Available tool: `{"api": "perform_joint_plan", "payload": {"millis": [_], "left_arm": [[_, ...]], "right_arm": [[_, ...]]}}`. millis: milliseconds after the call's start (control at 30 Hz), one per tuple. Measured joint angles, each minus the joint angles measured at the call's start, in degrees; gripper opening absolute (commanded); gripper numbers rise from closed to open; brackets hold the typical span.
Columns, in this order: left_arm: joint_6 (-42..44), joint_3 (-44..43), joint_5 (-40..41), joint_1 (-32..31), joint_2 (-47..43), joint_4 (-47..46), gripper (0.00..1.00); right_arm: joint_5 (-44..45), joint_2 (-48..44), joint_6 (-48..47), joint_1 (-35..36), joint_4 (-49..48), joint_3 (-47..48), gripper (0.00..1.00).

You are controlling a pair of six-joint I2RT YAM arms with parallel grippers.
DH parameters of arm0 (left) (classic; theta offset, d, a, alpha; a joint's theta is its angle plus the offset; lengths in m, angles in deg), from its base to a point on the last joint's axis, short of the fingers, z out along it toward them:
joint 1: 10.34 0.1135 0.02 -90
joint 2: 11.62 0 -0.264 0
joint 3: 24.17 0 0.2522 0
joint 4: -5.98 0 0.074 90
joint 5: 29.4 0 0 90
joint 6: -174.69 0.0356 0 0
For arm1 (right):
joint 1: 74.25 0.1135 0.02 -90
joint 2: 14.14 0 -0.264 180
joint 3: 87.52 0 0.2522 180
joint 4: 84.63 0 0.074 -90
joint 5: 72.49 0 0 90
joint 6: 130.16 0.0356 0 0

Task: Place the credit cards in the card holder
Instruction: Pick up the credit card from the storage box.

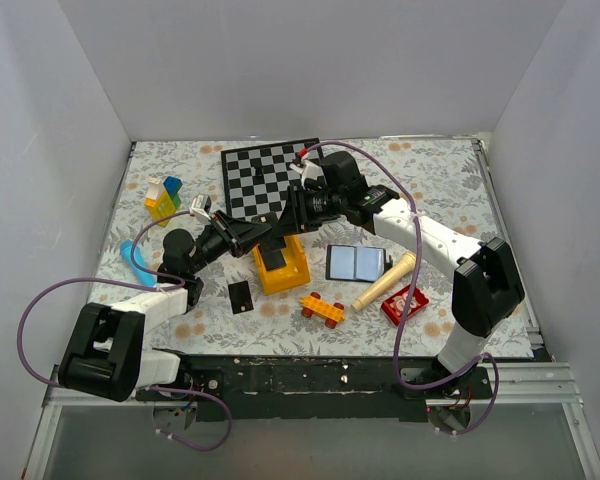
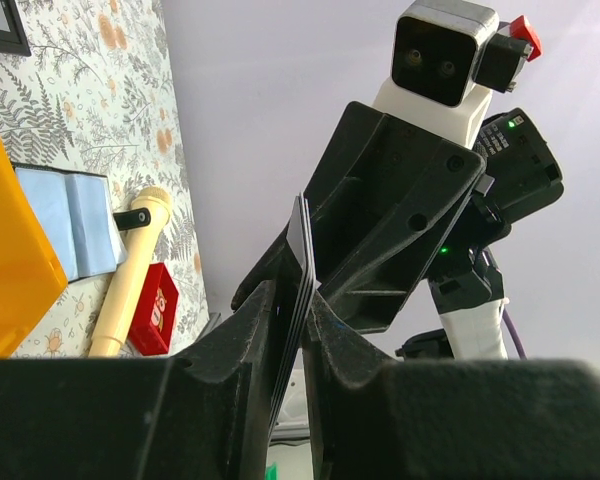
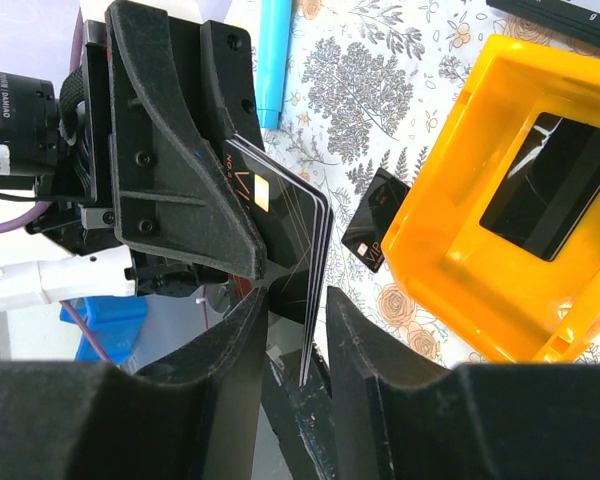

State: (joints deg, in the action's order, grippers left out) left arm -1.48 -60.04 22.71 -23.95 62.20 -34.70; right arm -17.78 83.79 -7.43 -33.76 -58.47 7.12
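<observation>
Over the middle of the surface the two arms meet. The left hand is partly open around a thin stack of credit cards, held on edge. The right hand has its fingers either side of the same stack, partly parted; I cannot tell whether they pinch it. Just beneath sits an orange bin with another black card lying inside, and one more card lies flat near the bin's left side. The card holder lies open, blue-grey side up, right of the bin, which stands between it and the hands. A wooden stick lies just beside the holder's right edge, with a red box and a toy car nearer. A chessboard lies just behind.
</observation>
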Motion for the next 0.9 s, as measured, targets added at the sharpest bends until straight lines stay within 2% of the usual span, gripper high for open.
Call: {"api": "perform_joint_plan", "payload": {"millis": [500, 900], "left_arm": [[-0.3, 0.2, 0.4, 0.0, 0.0, 0.0, 0.15], [-0.7, 0.3, 0.4, 0.0, 0.6, -0.1, 0.15]], "right_arm": [[1.1, 0.0, 0.0, 0.0, 0.2, 0.0, 0.38], [2.1, -0.2, 0.1, 0.0, 0.2, -0.1, 0.33]]}}
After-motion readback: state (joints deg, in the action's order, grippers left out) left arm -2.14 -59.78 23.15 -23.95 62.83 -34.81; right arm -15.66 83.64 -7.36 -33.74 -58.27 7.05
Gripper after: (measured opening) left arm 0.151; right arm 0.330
